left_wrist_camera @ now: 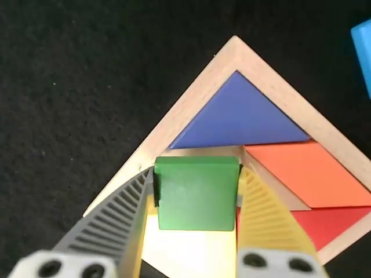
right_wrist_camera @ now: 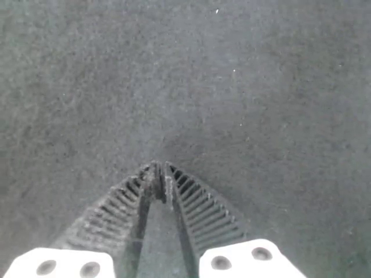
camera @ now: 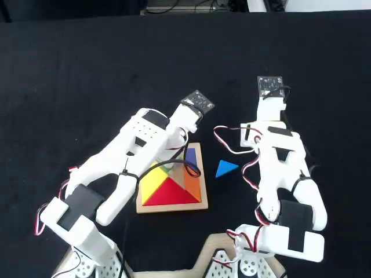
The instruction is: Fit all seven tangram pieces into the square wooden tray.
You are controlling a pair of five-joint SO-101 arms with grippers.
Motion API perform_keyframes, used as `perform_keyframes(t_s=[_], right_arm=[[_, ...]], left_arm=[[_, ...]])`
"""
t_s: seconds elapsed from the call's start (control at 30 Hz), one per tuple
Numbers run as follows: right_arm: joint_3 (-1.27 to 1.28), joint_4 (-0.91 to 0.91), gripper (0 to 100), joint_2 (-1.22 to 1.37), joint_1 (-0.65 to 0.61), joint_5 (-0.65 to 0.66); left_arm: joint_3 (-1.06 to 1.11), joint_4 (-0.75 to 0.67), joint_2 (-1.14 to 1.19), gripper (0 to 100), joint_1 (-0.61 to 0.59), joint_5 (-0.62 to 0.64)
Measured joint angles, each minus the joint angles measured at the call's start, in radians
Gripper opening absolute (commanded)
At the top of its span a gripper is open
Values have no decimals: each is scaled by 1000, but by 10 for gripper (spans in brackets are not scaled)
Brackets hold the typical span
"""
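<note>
A square wooden tray (camera: pixel 174 207) is seen on the black desk (camera: pixel 81 69), near the front, under the left arm. It is made of pale wood and has a raised rim. Flat coloured pieces are packed edge to edge inside it. A dark blue triangle (left_wrist_camera: pixel 240 116) is set in one corner, with an orange piece (left_wrist_camera: pixel 307 174) next to it. A red triangle (camera: pixel 171 194) and a yellow triangle (camera: pixel 151 180) are laid in the tray too.

A green square piece (left_wrist_camera: pixel 197 202) is gripped by the left tool (left_wrist_camera: pixel 196 174), with one finger pressed on each side. The piece is held over the tray, just beside the long edge of the dark blue triangle. It may be resting in the gap there, but that cannot be told for sure.

One small light blue triangle (camera: pixel 226 168) is seen on the desk between the tray and the right arm, close to the tray but not touching it. The right tool (right_wrist_camera: pixel 157 179) is closed tight with nothing in it, above bare desk.
</note>
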Motion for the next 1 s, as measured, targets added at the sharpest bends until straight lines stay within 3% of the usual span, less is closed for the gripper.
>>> perform_keyframes(t_s=[0.33, 0.6, 1.0], right_arm=[[0, 0, 11, 0, 0, 0], [0, 0, 11, 0, 0, 0], [0, 0, 11, 0, 0, 0]], left_arm=[[58, -77, 0, 35, 0, 11], [58, -48, 0, 306, -5, 15], [58, -46, 0, 307, 20, 18]])
